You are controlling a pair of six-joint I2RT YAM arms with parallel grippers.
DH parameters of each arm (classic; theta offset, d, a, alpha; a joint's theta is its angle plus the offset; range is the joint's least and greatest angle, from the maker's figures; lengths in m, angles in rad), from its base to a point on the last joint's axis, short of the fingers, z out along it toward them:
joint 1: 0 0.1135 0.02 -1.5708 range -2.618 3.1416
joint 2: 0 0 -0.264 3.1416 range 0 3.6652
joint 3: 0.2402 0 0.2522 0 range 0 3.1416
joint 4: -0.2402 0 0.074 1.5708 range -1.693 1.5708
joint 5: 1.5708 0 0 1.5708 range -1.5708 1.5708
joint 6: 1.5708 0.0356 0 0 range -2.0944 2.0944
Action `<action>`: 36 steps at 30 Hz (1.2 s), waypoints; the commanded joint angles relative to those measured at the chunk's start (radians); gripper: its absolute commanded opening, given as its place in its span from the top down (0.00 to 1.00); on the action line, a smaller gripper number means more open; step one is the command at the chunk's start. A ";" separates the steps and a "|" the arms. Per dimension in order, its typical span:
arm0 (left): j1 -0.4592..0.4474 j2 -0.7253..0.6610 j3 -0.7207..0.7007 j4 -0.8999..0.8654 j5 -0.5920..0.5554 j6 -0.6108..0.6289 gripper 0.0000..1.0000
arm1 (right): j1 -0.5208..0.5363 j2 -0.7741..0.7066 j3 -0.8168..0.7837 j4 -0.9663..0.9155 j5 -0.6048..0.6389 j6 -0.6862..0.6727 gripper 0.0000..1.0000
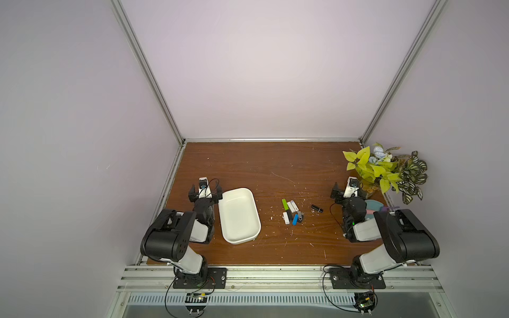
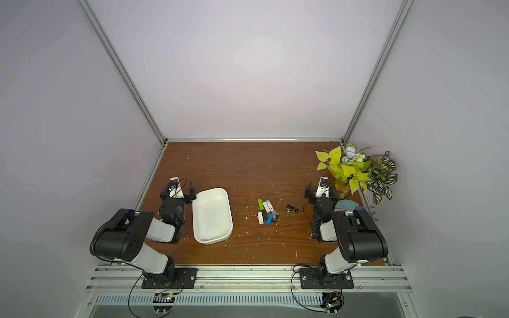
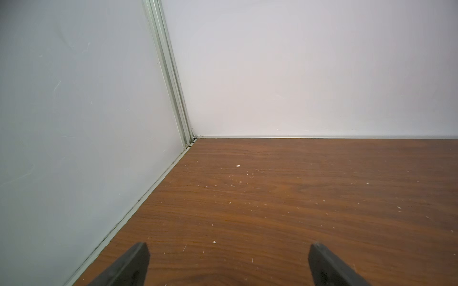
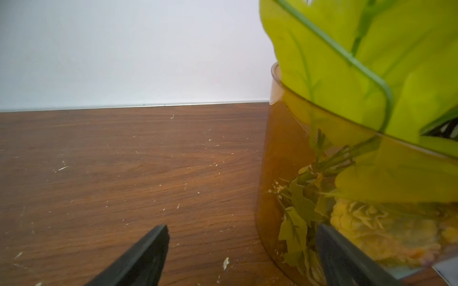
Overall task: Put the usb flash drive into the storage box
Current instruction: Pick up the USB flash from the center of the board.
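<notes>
worktop (image 1: 275,170): brown wood grain, flecked with pale crumbs, with pale walls on three sides.
storage box (image 1: 239,217): white and lidless, lying flat on the left part of the worktop, just beside the left arm. Its floor is bare in both top views.
usb flash drives (image 1: 292,212): a small huddle near the middle of the worktop, to the right of the storage box and clear of it. There are a green one (image 1: 284,203), several white ones, a blue one (image 1: 295,219) and a dark one with a metal cover, some touching.
black usb flash drive (image 1: 317,208): lies alone on the worktop, between the huddle and the right arm.
left fingers (image 3: 131,267): spread wide with nothing between them, low over bare worktop, pointing towards the back left corner. From above they sit just beside the box's far corner.
right fingers (image 4: 143,255): spread wide, holding nothing, pointing at the back wall. One finger is just beside the amber jar (image 4: 280,161).
plant (image 1: 369,168): yellow-green and striped leaves standing in that jar, in the back right corner.
</notes>
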 commanded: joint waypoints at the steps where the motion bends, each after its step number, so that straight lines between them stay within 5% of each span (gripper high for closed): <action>1: 0.011 0.005 0.005 -0.006 0.001 -0.012 0.01 | 0.004 0.001 0.005 0.046 0.000 0.000 0.00; 23: -0.017 -0.033 -0.040 0.050 -0.049 0.004 0.01 | 0.010 -0.020 0.003 0.046 0.007 -0.010 0.00; 29: -0.161 -0.235 0.029 -0.147 -0.157 0.158 0.01 | 0.033 -0.332 0.136 -0.412 -0.078 0.037 0.00; 32: -0.164 -0.353 0.004 -0.152 -0.201 0.025 0.01 | 0.041 -0.468 0.140 -0.536 -0.140 0.201 0.00; 34: -0.164 -0.465 0.005 -0.304 -0.273 -0.224 0.01 | 0.049 -0.545 0.138 -0.630 -0.167 0.282 0.00; 36: -0.141 -0.599 0.073 -0.586 -0.008 -0.258 0.00 | 0.049 -0.612 0.129 -0.708 -0.207 0.372 0.00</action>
